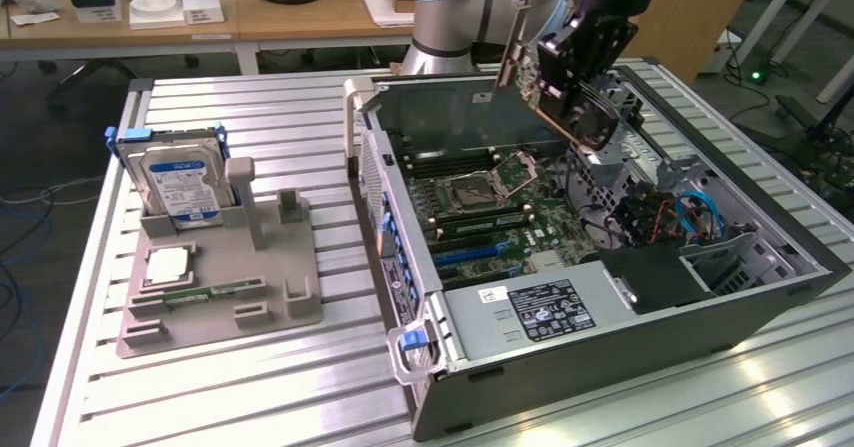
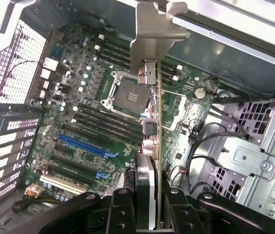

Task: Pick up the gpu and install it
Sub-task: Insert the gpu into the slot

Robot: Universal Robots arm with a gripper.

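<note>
One gripper (image 2: 147,214) clamped on the gpu (image 2: 150,129), card edge-on above the motherboard (image 2: 88,112), clear of case walls (image 1: 441,107).

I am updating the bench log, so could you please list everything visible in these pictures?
gpu: one, dark with pale bracket, held above the motherboard.
computer case: one, dark grey, open, on the table at the exterior view's right.
motherboard: one, green, inside the case.
power supply: one, silver with black label, in the case.
fixture: one, grey, on the table at the exterior view's left.
hard drive: one, silver with blue-white label, standing in the fixture.
memory stick: one, green, lying on the fixture.
table: one, pale metal slats, under everything.
gripper: one, black, shut on the gpu.
arm: one, silver and blue, behind the case.
</note>
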